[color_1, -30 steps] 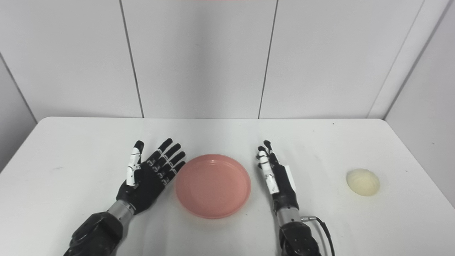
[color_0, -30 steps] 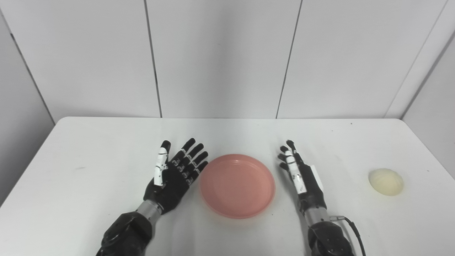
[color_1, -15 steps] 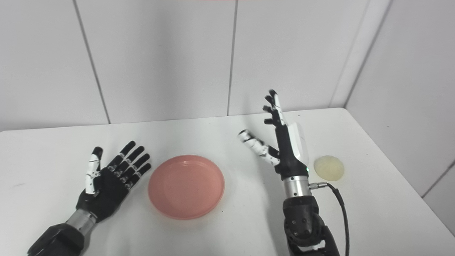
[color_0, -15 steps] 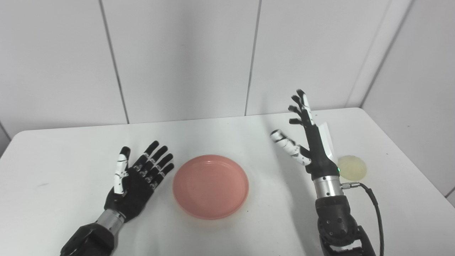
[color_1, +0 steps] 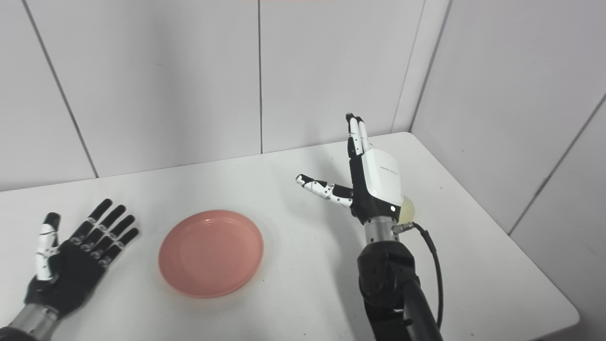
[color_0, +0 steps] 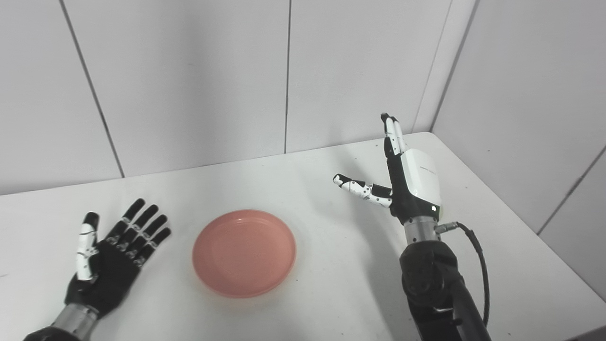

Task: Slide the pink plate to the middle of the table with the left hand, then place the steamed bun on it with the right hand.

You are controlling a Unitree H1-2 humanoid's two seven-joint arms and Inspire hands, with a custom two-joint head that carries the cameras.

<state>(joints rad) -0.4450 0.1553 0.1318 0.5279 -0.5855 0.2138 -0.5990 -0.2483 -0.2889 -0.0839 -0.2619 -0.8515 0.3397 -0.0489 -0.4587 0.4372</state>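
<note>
Since a second ago the right hand (color_1: 374,184) has been raised off the worktop (color_1: 293,255) and carried toward the steamed bun (color_1: 408,209), now mostly hidden behind its wrist; the grasp is judged imminent. It is held upright, fingers straight, thumb splayed, grasping nothing. Left of the pink plate (color_0: 244,253), the left hand (color_0: 106,263) lies released, palm up.

A plain salmon-pink plate (color_0: 244,253) is seen on a white table (color_0: 303,189). At its 9 o'clock, the left hand (color_0: 106,265) is coloured black, with a white thumb tipped in black. At its 2 o'clock, the right hand (color_0: 409,182) is black with a white back plate and a black-dotted white thumb. A pale cream bun (color_1: 407,210) is glimpsed behind it.
</note>
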